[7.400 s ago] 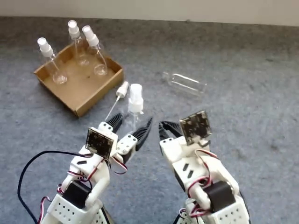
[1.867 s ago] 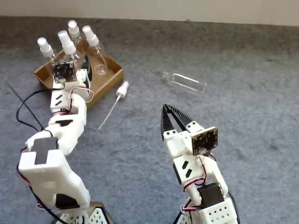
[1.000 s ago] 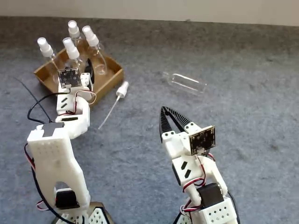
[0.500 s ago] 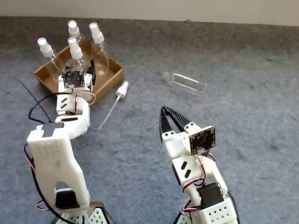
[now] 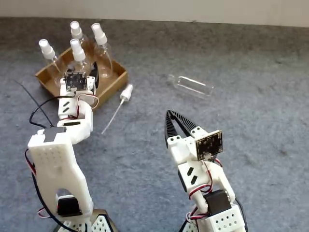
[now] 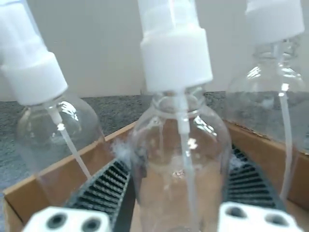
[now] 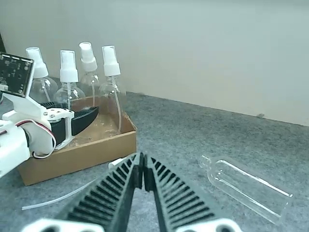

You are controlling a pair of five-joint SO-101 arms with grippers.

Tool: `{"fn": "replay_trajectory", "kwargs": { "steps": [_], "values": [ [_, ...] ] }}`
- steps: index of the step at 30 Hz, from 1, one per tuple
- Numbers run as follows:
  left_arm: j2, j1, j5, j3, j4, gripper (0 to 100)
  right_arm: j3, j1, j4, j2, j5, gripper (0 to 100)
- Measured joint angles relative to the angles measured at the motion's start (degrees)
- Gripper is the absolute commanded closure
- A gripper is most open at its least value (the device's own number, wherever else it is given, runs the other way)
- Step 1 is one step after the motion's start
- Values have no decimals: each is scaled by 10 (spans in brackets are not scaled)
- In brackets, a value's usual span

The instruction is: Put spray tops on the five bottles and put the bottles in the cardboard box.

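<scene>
Left fingers (image 6: 108, 186) flank the capped bottle (image 6: 178, 159), seemingly clamped on it, inside the cardboard box (image 5: 113, 82) | right fingers (image 7: 120, 188) together above the counter (image 5: 241, 121) | risk: if we open wide or pull out crooked, we topple the crowded neighbouring bottles (image 6: 53, 140).

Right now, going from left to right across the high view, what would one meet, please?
Left gripper holding a capped bottle → loose spray top → capless bottle lying down.

Four bottles (image 5: 77, 58) seemingly stand in the box (image 5: 110, 88), spray top (image 5: 126, 93) beside it, fifth bottle (image 5: 193, 86) farther right.
</scene>
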Motion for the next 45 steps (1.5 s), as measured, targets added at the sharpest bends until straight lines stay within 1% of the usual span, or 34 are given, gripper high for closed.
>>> {"fn": "replay_trajectory", "kwargs": {
  "steps": [29,31,34,36,45],
  "values": [
    [-4,-4,2,33,-12,833,0,0,0,0,0,993],
    [-4,-4,2,33,-12,812,0,0,0,0,0,993],
    [-4,-5,2,33,-12,739,0,0,0,0,0,993],
    [-4,-7,2,36,-12,711,0,0,0,0,0,993],
    [-4,-7,2,40,-12,709,0,0,0,0,0,993]
  ]
}}
